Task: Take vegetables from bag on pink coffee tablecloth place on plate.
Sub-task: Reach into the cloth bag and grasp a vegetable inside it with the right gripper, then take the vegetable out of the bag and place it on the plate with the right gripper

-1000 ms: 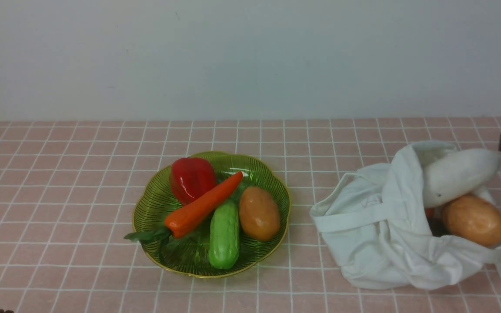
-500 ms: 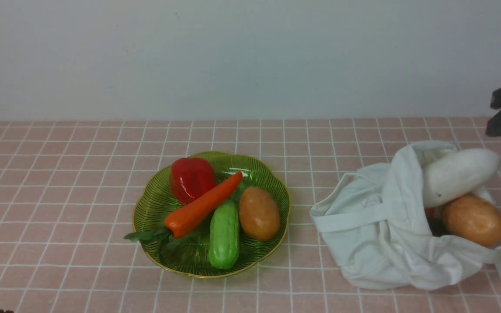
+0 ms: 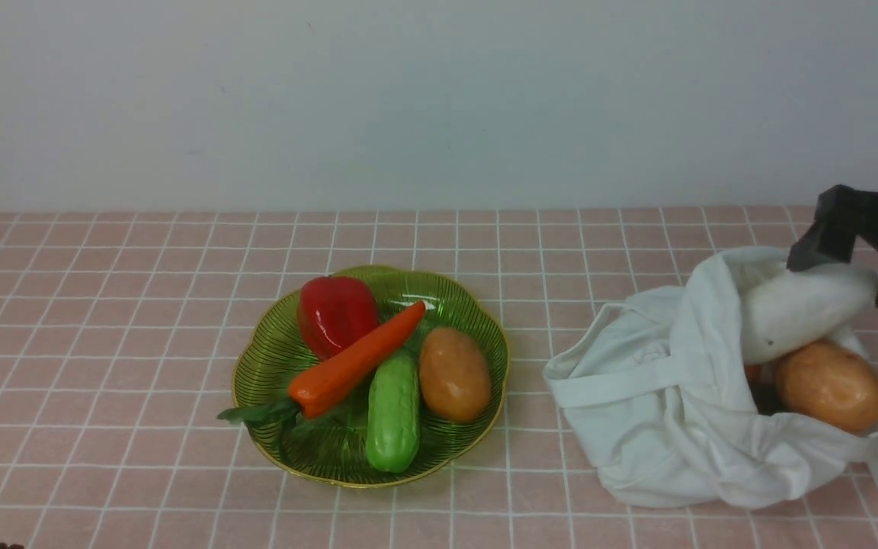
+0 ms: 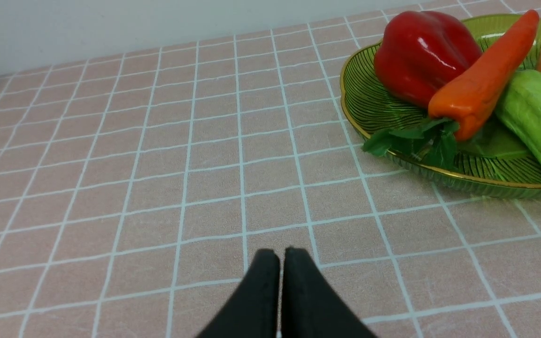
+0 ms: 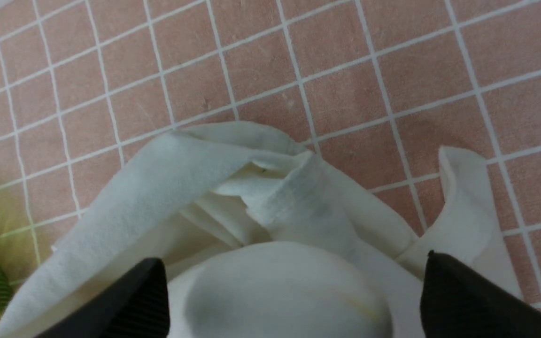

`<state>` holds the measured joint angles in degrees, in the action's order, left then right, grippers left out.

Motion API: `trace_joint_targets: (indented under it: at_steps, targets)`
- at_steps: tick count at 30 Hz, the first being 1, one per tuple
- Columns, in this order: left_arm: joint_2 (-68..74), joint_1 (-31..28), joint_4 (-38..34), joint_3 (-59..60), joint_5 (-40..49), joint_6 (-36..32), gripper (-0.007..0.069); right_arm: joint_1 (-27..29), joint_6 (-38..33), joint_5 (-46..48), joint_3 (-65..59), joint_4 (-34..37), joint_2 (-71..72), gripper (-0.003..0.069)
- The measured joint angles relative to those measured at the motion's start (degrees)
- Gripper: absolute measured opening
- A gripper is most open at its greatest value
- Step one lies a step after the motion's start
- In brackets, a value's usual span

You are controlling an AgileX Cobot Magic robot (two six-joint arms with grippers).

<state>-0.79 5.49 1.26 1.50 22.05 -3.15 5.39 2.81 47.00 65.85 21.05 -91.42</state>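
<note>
- We see the plate (image 3: pixel 256 358) left of the bag (image 3: pixel 637 412), both on the cloth (image 3: pixel 104 305).
- On the plate: pepper (image 3: pixel 336 313) behind, carrot (image 3: pixel 355 358) across the middle, cucumber (image 3: pixel 392 415) in front, potato (image 3: pixel 454 374) at right.
- In the bag's mouth, the radish (image 3: pixel 797 309) lies on a second potato (image 3: pixel 831 385).

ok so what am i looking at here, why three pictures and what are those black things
A two-armed robot, seen by three cameras at once. The wide picture looks forward from between its arms: a pink tablecloth, a green plate holding a pepper, carrot, cucumber and potato, and a white bag with a white radish and another potato in its mouth. The other two come from cameras on the wrists. The black things are its fingers. The left fingers are shut and hold nothing. The right fingers are open on either side of the radish, not gripping it.
</note>
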Motion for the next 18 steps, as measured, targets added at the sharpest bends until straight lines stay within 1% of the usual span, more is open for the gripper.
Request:
trace_joint_targets:
  at_steps: [1, 2, 4, 7, 14, 18]
  targets:
    - [0.0, 0.0, 0.0, 0.0, 0.0, 0.0, -0.0005, 0.0, -0.15, 0.12, 0.0, 0.08, 0.0, 0.062]
    - [0.0, 0.0, 0.0, 0.0, 0.0, 0.0, -0.0005, 0.0, -0.85, 0.55, 0.0, 0.08, 0.0, 0.0542]
    - [0.0, 0.0, 0.0, 0.0, 0.0, 0.0, -0.0005, 0.0, -1.34, 0.72, 0.02, 0.14, 0.0, 0.0433]
    - [0.0, 0.0, 0.0, 0.0, 0.0, 0.0, -0.0005, 0.0, -1.63, 0.9, 0.02, 0.38, 0.0, 0.044]
    - [0.0, 0.0, 0.0, 0.0, 0.0, 0.0, -0.0005, 0.0, -3.65, 1.36, 0.02, 3.43, 2.93, 0.0442]
    - [0.0, 0.0, 0.0, 0.0, 0.0, 0.0, -0.0005, 0.0, -4.28, 1.64, 0.02, 3.04, 9.19, 0.0442]
